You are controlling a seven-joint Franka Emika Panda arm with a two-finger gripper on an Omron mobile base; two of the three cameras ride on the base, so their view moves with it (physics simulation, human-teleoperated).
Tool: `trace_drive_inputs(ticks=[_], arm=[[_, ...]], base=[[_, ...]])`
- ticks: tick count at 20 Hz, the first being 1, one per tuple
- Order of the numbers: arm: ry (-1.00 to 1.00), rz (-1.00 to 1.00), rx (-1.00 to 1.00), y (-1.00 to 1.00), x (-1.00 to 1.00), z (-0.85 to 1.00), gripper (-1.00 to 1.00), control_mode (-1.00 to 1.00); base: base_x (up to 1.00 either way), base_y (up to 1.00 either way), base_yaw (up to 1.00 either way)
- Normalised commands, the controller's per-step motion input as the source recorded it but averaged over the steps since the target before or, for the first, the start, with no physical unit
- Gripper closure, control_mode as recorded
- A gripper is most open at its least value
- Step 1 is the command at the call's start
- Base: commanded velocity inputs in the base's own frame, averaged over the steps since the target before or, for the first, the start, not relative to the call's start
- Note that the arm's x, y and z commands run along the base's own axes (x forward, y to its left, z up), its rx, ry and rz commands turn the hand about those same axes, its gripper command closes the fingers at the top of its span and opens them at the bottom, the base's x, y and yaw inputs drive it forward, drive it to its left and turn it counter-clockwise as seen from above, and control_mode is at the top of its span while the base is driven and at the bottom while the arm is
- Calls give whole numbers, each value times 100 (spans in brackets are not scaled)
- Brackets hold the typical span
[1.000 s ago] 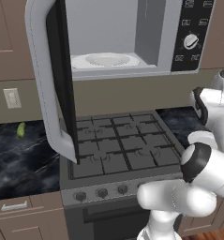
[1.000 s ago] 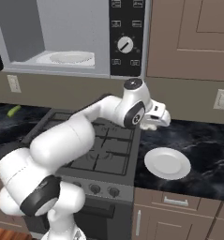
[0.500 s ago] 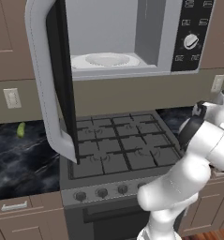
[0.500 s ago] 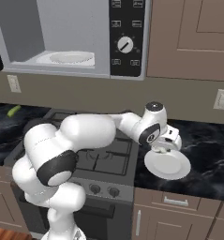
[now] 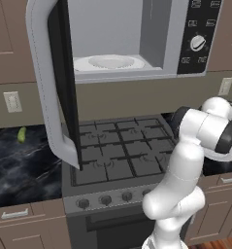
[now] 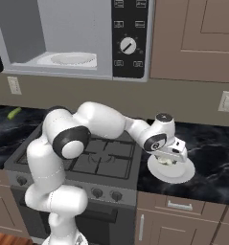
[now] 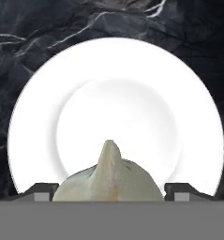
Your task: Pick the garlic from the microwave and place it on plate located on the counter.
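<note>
The cream garlic point(image 7: 108, 180) sits between my fingertips point(image 7: 41, 192), its pointed tip aimed at the plate's middle. My gripper point(image 6: 167, 161) is shut on it and hangs just above the round pale plate point(image 7: 33, 122), which lies on the black marble counter point(image 6: 211, 153) right of the stove. In the right base view the plate point(image 6: 183, 173) shows under the hand. The microwave point(image 5: 185, 44) stands open above the stove, its door point(image 5: 52, 87) swung to the left and its white turntable tray point(image 5: 107, 63) bare.
The grey gas stove top point(image 5: 117, 153) lies between the two stretches of counter. A small green vegetable point(image 5: 21, 134) rests on the left counter near a wall outlet point(image 5: 11, 101). Brown cabinet drawers point(image 6: 183, 210) run below the plate.
The arm has swung right and down from in front of the stove. The hand with the garlic now hangs low over the plate.
</note>
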Motion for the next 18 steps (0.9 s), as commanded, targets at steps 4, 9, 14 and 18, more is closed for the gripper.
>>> trace_drive_inputs(ticks=[4,9,14,18], arm=[[0,0,8,-4,22,-35,100,-100],[0,0,3,0,19,-19,100,-100],[0,0,0,0,0,-7,-100,-100],[0,0,0,1,1,0,-100,-100]], base=[[0,0,0],[0,0,0],[0,0,0],[0,0,0]])
